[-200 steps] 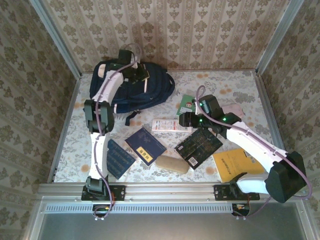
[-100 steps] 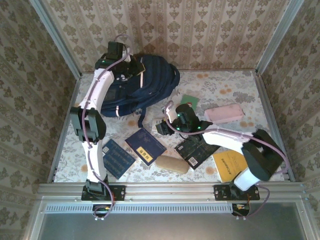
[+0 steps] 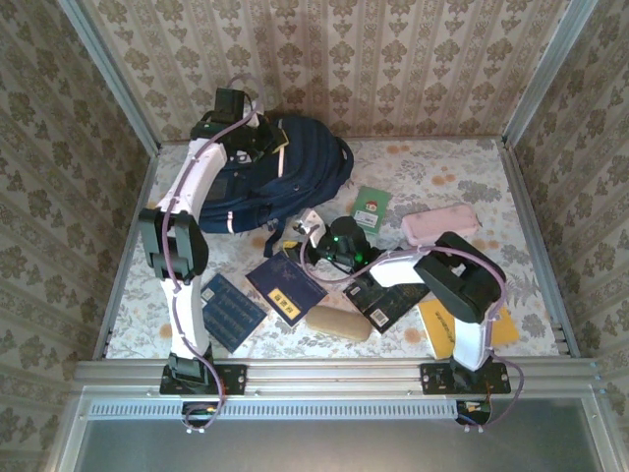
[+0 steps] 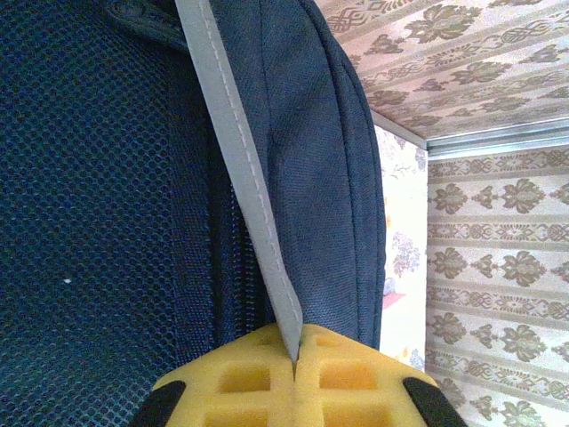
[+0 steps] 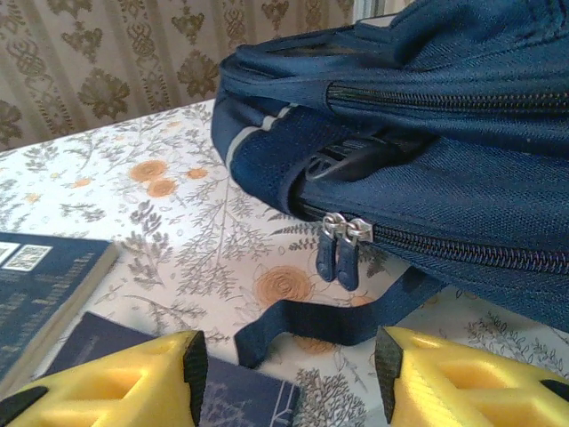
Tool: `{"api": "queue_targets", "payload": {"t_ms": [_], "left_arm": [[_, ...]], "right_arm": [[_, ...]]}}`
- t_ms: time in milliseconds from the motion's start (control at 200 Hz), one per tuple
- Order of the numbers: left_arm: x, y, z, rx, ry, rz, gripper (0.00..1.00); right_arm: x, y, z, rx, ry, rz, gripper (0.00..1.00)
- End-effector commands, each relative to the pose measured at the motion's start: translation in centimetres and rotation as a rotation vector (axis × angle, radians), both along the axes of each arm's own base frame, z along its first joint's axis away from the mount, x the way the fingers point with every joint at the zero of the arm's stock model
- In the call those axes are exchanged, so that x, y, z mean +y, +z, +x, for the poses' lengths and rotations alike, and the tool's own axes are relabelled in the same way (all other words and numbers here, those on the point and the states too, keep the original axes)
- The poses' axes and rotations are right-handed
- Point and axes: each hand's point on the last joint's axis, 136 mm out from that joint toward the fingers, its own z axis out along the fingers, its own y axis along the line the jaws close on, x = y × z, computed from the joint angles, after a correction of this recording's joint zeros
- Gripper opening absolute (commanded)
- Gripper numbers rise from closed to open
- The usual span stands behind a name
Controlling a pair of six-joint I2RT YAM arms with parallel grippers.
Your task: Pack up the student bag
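Two zip pulls (image 5: 342, 242) on the bag (image 3: 295, 182), which lies at the far left of the table (image 3: 452, 162), face the right gripper (image 5: 289, 369), its jaws apart and empty, while the left gripper (image 4: 295, 354) is clenched on the bag's pale trim stripe (image 4: 238, 169).

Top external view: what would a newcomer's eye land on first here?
The big navy student bag at the far left of the table, gripped by the left pincer, which is shut on its pale trim strip. Next, the right pincer stands open just short of the bag's paired zipper pulls. Books and a pink case lie scattered in front and to the right on the floral table.
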Motion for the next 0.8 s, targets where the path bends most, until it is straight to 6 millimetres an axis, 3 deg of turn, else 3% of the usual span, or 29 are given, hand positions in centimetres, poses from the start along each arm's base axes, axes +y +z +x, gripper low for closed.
{"api": "queue_targets", "payload": {"t_ms": [0,125,350,460,630,795], "left_arm": [[-0.7,7.8,-0.7,-0.183,-0.032,-0.108,0.0],[-1.0,7.8,-0.6,-0.174,-0.042,-0.13,0.0],[-1.2,8.0,-0.8,-0.169,-0.052,-0.145,0.0],[-1.4,8.2,-1.0,-0.164,-0.057,-0.157,0.0],[-1.4,8.4,-1.7,-0.163,-0.056,-0.16,0.0],[-1.7,8.2,-2.3,-0.156,-0.064,-0.16,0.0]], "right_arm": [[1.3,2.0,0.9,-0.135,-0.039,0.066,0.55],[1.8,0.8,2.1,-0.148,-0.108,0.052,0.53],[2.9,0.6,3.8,-0.111,-0.159,0.048,0.5],[2.1,0.9,4.4,-0.07,-0.242,0.073,0.47],[1.5,1.3,1.8,-0.095,-0.263,0.067,0.46],[0.3,-0.7,0.2,-0.098,-0.293,0.04,0.45]]}}
